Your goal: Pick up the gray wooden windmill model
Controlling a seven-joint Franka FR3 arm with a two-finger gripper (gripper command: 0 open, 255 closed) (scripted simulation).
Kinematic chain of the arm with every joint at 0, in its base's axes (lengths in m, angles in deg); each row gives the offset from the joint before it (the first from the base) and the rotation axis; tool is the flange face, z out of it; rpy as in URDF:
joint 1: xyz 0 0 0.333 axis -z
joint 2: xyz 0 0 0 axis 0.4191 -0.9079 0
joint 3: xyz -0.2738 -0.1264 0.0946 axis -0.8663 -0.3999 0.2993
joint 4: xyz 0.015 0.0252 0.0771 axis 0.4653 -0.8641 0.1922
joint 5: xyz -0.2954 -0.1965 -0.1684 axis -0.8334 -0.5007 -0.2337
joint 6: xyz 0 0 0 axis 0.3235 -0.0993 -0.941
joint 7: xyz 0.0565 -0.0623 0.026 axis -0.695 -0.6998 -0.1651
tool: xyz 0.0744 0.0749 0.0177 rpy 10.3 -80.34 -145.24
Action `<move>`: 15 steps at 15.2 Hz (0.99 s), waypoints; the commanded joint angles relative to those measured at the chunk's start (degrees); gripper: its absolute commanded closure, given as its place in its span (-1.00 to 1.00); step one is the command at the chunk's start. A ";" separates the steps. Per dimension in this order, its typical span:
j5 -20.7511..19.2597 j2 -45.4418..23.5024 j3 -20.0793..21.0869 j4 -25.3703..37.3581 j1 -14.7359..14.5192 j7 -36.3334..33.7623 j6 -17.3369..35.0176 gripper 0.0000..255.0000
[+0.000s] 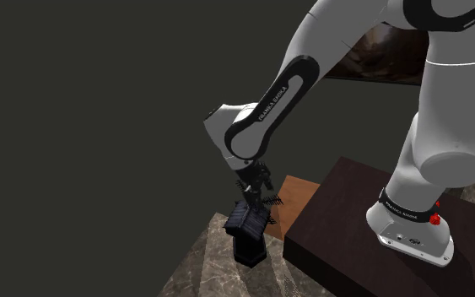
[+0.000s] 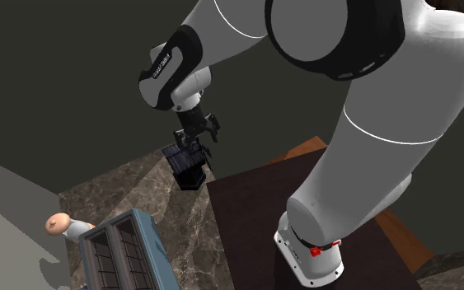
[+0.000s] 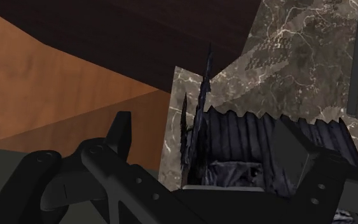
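Observation:
The windmill model point(image 1: 247, 229) is a dark grey, nearly black piece with a ribbed roof and spiky blades, upright on the marbled surface point(image 1: 206, 266) beside the stand. My gripper point(image 1: 259, 192) hangs right over its top, among the blades. From the second exterior view the windmill point(image 2: 189, 167) sits directly under the gripper point(image 2: 194, 142). In the wrist view my gripper point(image 3: 206, 130) is open: one finger point(image 3: 120, 130) stands apart from the blades, with marble showing in the gap. The other finger point(image 3: 295, 153) lies against the roof of the windmill point(image 3: 241, 130).
The dark brown stand point(image 1: 345, 219) rises next to the windmill, with an orange-brown wooden board point(image 1: 293, 202) behind it. A blue-grey cabinet with glazed doors point(image 2: 127, 251) and a small pale figure point(image 2: 58, 222) lie further out on the marble. Dark walls close the back.

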 commanded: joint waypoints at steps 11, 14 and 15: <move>-0.45 -1.59 -0.13 -0.26 -0.18 -0.29 1.82 1.00; -0.24 -0.82 -0.07 -0.28 -0.07 -0.12 1.09 1.00; -0.04 -0.15 0.00 -0.21 -0.01 -0.02 0.38 1.00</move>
